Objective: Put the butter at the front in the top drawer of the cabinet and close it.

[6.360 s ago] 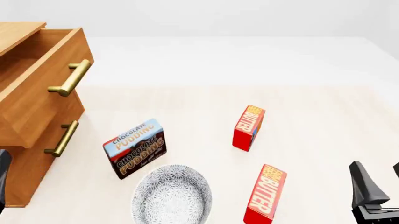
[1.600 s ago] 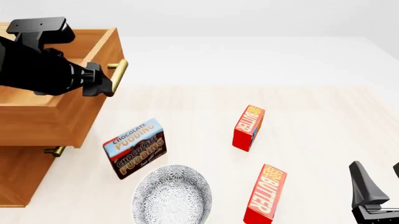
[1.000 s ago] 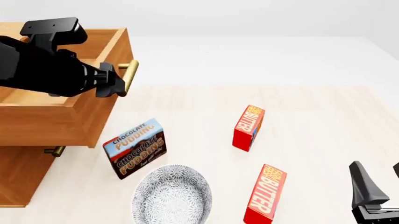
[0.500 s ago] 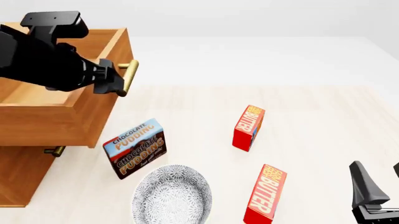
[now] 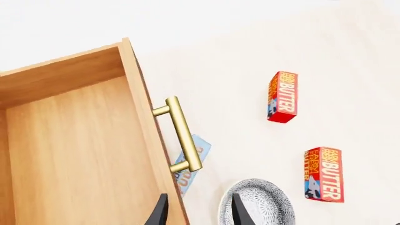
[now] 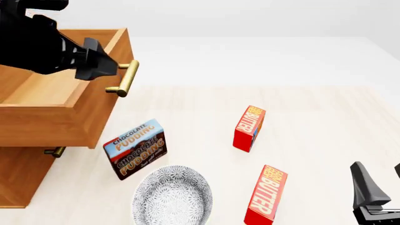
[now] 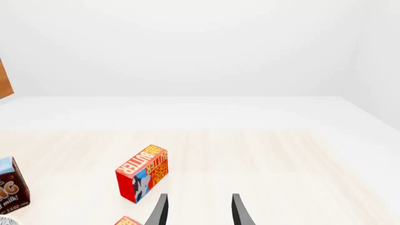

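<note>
Front view shows two red "BUTTER" cartons, the front butter (image 6: 267, 196) lowest. Left wrist view shows inside the drawer (image 5: 75, 154). Both grippers' jaws open, empty.

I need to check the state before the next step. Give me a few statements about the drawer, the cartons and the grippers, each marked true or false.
1. The top drawer is pulled out and holds nothing. True.
2. The left gripper is shut on the drawer's brass handle. False: its fingers are open and off the handle.
3. Both butter cartons stand on the table, the front butter and the other butter. True.
4. The right gripper holds a carton. False: it is open with nothing in it.
5. The pudding box lies in the bowl. False: it stands beside the bowl.
</note>
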### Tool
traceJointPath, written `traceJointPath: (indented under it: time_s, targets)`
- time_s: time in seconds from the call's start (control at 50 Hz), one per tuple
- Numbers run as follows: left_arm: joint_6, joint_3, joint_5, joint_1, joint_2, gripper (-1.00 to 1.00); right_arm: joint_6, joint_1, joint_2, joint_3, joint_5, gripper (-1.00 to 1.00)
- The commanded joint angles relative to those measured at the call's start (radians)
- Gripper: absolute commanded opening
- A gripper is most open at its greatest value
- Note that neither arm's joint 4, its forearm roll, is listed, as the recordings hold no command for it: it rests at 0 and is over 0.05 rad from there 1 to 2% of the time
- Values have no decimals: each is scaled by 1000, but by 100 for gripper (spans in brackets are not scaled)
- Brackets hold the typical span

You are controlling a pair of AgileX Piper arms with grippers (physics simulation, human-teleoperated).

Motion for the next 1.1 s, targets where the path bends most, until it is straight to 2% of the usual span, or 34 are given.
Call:
traceJointPath:
  time_s: [0.02, 0.26, 0.28, 0.42, 0.66, 0.74, 0.84, 1.1]
  targets:
    - [57, -37, 26, -36, -41, 100, -1, 0, 1, 1, -2, 100]
    - [121, -39, 12, -85, -68, 100, 0, 0, 1, 2, -3, 100]
    - [153, -42, -10, -109, -71, 100, 0, 0, 1, 2, -3, 100]
    - [170, -24, -51, -128, -62, 100, -1, 0, 1, 3, -4, 100]
    - [190, 6, -161, -215, -13, 100, 0, 0, 1, 2, -3, 100]
    - [218, 10, -201, -251, 13, 100, 0, 0, 1, 2, -3, 100]
    - [179, -10, -256, -328, 59, 100, 0, 0, 0, 1, -2, 100]
    - [164, -23, -354, -372, 163, 100, 0, 0, 0, 1, -1, 100]
